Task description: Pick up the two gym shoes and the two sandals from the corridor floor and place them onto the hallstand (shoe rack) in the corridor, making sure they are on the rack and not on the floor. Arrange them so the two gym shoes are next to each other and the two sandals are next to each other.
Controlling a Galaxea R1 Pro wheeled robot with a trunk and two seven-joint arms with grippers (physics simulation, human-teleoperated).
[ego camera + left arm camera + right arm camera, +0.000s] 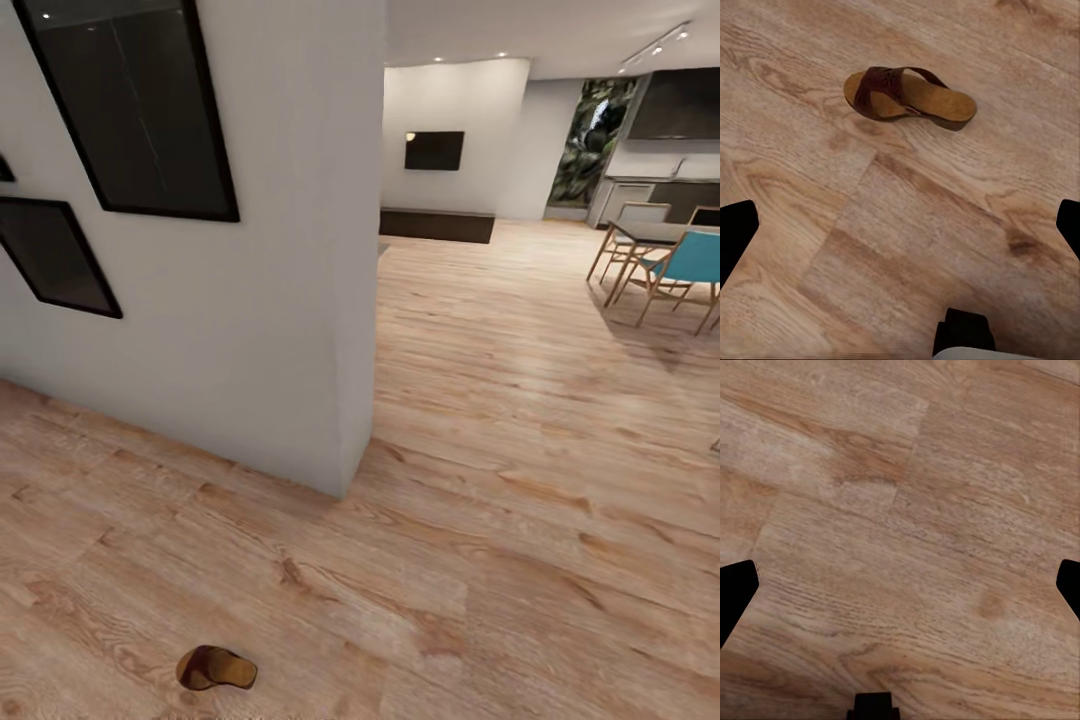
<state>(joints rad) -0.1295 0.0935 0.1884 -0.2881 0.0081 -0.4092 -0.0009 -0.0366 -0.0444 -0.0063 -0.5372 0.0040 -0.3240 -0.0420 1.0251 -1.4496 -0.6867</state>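
you have one brown sandal lying flat on its sole on the corridor floor, out in the open in front of the white wall corner, well apart from it. your left gripper hangs above bare planks near that sandal, fingers spread wide, holding nothing. your right gripper is likewise wide apart and empty over plain flooring.

Head high; wrists face floor, apparently near.
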